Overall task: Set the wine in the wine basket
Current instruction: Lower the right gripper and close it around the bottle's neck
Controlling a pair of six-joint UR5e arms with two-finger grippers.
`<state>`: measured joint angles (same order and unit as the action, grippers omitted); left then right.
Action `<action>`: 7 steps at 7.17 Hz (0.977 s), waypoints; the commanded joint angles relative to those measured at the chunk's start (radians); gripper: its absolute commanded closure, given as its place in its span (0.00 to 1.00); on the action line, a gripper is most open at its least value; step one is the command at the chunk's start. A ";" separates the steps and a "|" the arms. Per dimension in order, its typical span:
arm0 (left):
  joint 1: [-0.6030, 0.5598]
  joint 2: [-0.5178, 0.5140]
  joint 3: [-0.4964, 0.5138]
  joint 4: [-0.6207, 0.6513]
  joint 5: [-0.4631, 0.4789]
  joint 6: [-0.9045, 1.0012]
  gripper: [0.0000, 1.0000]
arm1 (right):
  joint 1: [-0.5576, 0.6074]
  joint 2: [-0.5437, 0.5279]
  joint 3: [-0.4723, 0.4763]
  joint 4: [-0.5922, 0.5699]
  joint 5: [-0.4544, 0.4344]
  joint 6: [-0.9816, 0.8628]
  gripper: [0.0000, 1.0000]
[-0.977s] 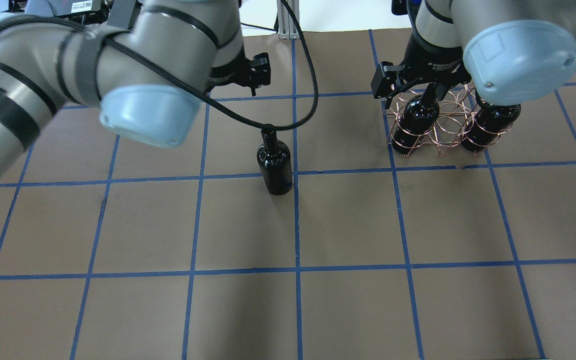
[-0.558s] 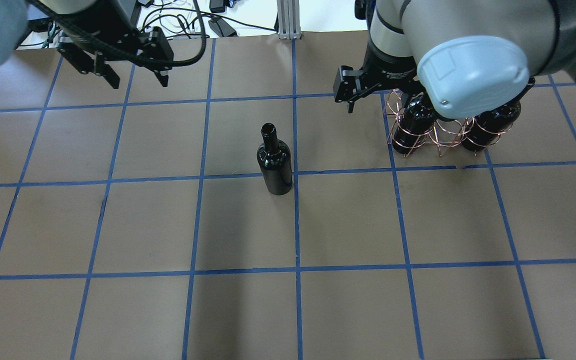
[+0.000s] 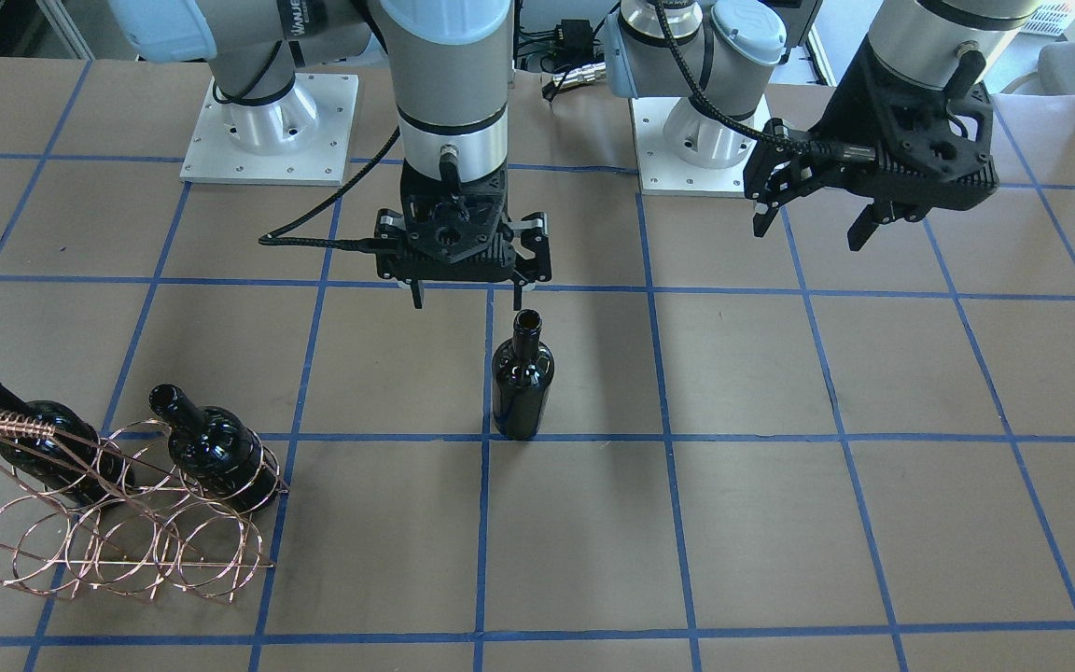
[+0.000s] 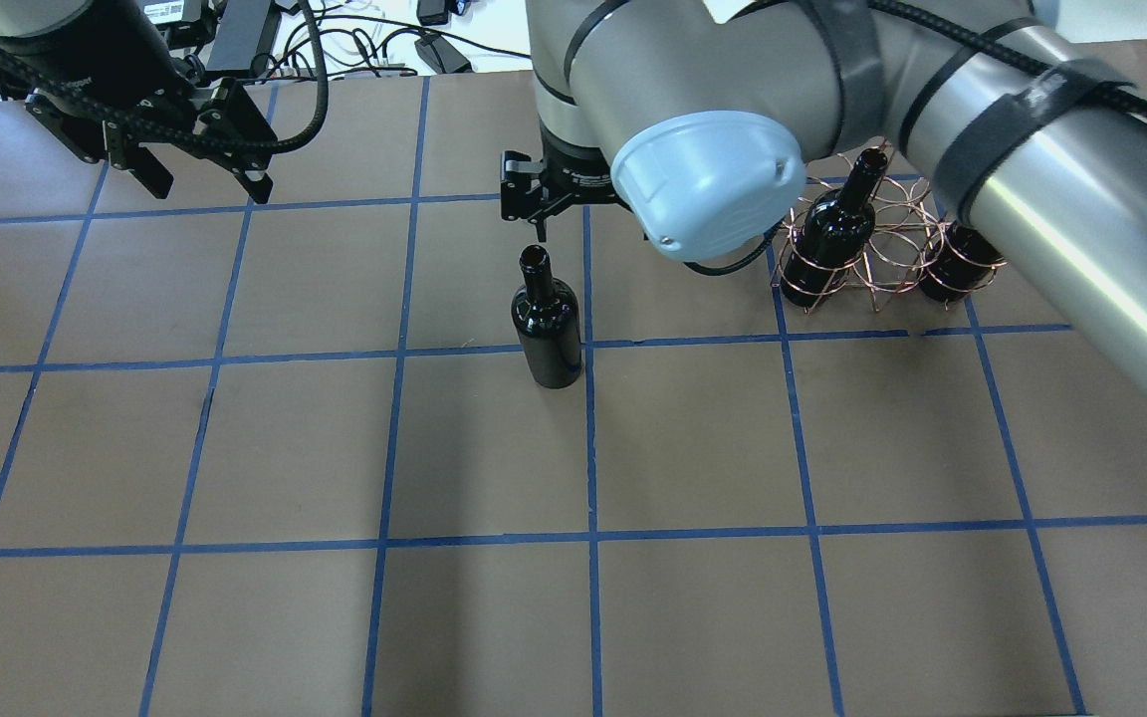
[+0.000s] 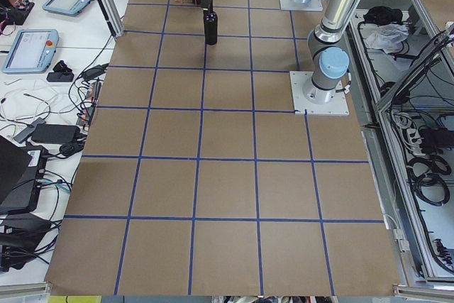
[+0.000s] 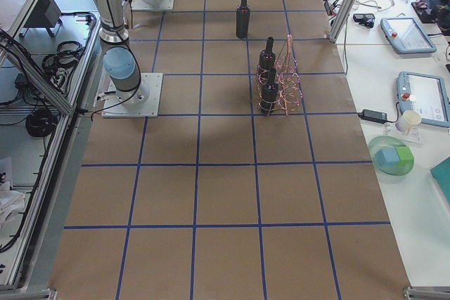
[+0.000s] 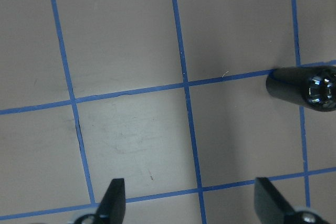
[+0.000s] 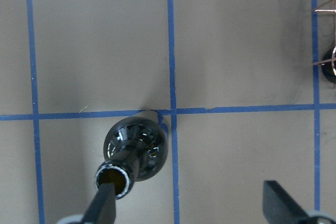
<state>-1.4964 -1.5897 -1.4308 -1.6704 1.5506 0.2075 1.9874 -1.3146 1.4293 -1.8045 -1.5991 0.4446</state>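
One dark wine bottle stands upright and alone on the table's middle; it also shows in the front view. My right gripper is open and hovers just behind and above its neck. In the right wrist view the bottle's mouth lies beside one fingertip, not between the two. The copper wire wine basket holds two bottles, with its middle rings free. My left gripper is open and empty at the far left back.
The brown table surface carries a blue tape grid. The basket stands to the right of my right arm's elbow in the overhead view. The arm bases sit at the table's near edge.
My right gripper has left the basket and swung left to just behind the standing bottle's neck. My left arm has pulled away from the middle to the far left.
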 commanded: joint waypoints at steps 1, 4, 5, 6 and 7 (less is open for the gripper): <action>0.005 0.016 -0.011 0.004 -0.003 0.001 0.00 | 0.042 0.029 -0.015 -0.003 0.034 0.061 0.00; 0.010 0.043 -0.031 -0.037 0.025 0.015 0.00 | 0.047 0.107 -0.012 -0.053 0.033 0.045 0.00; 0.015 0.050 -0.025 -0.063 0.130 0.015 0.00 | 0.047 0.116 -0.009 -0.052 0.034 0.045 0.05; 0.018 0.050 -0.034 -0.064 0.135 0.009 0.00 | 0.047 0.120 -0.004 -0.052 0.034 0.045 0.11; 0.022 0.042 -0.039 -0.057 0.018 0.003 0.00 | 0.047 0.124 -0.001 -0.049 0.036 0.049 0.19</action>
<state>-1.4793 -1.5432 -1.4633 -1.7286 1.6416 0.2166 2.0340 -1.1971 1.4239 -1.8549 -1.5644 0.4908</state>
